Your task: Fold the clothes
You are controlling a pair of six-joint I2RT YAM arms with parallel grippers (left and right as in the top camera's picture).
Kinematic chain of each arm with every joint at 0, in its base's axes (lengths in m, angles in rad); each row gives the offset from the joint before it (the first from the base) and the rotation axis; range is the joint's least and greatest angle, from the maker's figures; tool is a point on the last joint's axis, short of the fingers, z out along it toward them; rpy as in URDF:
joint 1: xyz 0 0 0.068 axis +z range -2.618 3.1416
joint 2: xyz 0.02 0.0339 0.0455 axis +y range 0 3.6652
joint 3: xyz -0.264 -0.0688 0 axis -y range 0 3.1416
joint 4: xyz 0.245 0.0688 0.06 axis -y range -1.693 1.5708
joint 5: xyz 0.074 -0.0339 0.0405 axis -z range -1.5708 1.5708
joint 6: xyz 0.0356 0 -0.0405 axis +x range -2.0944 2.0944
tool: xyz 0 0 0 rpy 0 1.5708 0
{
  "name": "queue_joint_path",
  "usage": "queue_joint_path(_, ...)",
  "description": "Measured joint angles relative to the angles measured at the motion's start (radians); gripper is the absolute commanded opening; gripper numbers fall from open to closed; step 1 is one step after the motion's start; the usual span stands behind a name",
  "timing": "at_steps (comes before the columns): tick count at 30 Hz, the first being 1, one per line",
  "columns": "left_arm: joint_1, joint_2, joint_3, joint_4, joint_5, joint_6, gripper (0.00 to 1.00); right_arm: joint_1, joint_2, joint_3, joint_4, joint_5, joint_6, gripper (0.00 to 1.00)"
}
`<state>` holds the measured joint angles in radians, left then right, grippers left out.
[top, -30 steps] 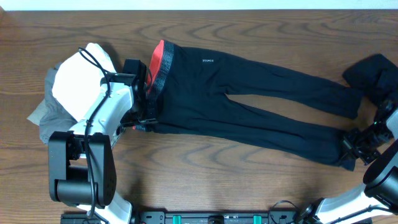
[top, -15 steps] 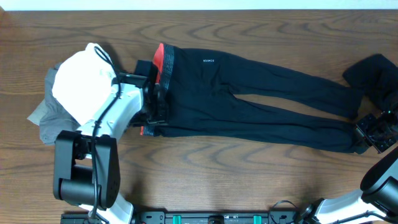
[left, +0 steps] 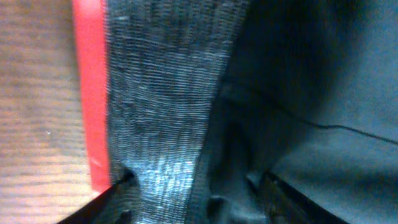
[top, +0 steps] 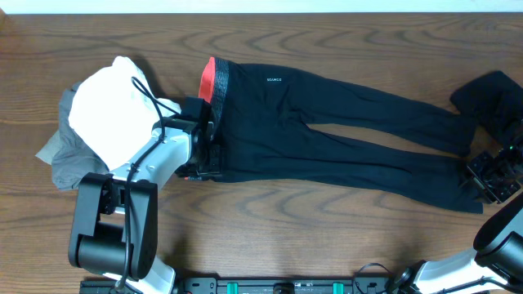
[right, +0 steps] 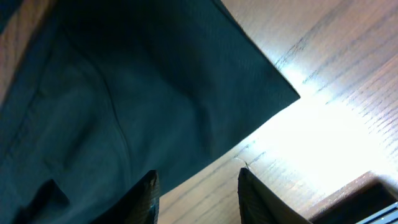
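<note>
Wooden table [top: 327,237] under black trousers [top: 327,122], left tool [left: 196,196] spread over grey waistband [left: 161,93], right tool [right: 196,190] spread beside cuff [right: 236,87].

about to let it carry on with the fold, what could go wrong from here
1. The right gripper straddles only the edge of the leg hem of the black trousers; closing there may slip off.
2. The left gripper is open over the bunched grey waistband and might catch just one layer.
3. The white garment lies partly under the left arm, so a swing could drag it.
</note>
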<state>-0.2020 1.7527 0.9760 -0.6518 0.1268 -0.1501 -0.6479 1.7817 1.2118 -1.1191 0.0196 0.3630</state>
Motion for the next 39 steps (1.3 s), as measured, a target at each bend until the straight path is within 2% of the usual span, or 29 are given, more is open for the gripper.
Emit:
queue_joint_path(2,0.005,0.0,-0.002,0.006,-0.01,0.003,0.15,0.0,0.0,0.0,-0.014,0.0,0.0,0.48)
queue_joint_path(3,0.006,0.0,-0.002,0.008,-0.01,-0.001,0.08,-0.001,0.0,0.0,-0.023,0.0,-0.002,0.5)
queue_joint_path(4,0.006,0.0,-0.002,0.01,-0.008,0.0,0.06,-0.002,0.0,0.0,-0.031,0.001,-0.002,0.52)
queue_joint_path(7,0.005,0.0,-0.002,0.006,-0.006,0.011,0.06,-0.009,0.0,0.0,-0.04,0.01,-0.003,0.56)
queue_joint_path(13,0.004,0.003,0.014,-0.045,0.002,0.013,0.06,-0.032,0.0,-0.027,-0.025,0.034,0.003,0.57)
queue_joint_path(22,0.004,0.003,0.037,-0.071,0.005,0.013,0.06,-0.077,0.0,-0.209,0.154,0.044,0.05,0.57)
queue_joint_path(25,0.004,0.003,0.038,-0.074,0.005,0.013,0.06,-0.087,-0.01,-0.238,0.208,0.038,0.059,0.5)
queue_joint_path(30,0.004,0.003,0.041,-0.092,0.005,0.013,0.06,-0.087,-0.035,-0.269,0.3,0.005,0.093,0.15)
queue_joint_path(33,0.004,0.0,0.048,-0.111,0.006,0.013,0.06,-0.087,-0.036,-0.269,0.315,-0.018,0.095,0.02)
queue_joint_path(39,0.004,-0.078,0.079,-0.164,0.006,0.013,0.06,-0.087,-0.039,-0.262,0.247,-0.031,0.1,0.01)
